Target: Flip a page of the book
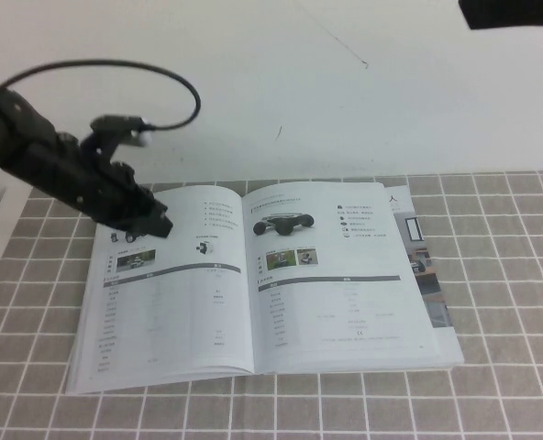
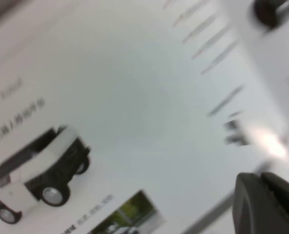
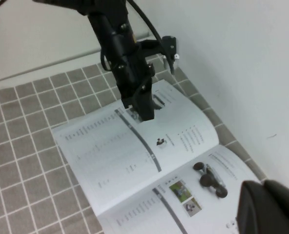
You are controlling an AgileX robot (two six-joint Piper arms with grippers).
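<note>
Covering the surface [image 1: 492,385] is a grey checked cloth, and the book [image 1: 253,284] lies open and flat across its middle, nearer the far edge than the near one. The left arm [image 1: 60,170] reaches in from the left edge, its claw [image 1: 152,223] low over the far-left corner of the left sheet; whether its tips are apart or holding paper, I cannot tell. The right claw [image 3: 271,207] hangs high off the book's right side, well apart from it, and it is shut. The page [image 1: 331,275] to turn is the right one, with one dark chassis picture and a grey-barred table. It looks thin, glossy and limp: likely slippery, easy to crease, so a light pinch at its free outer corner seems best.
</note>
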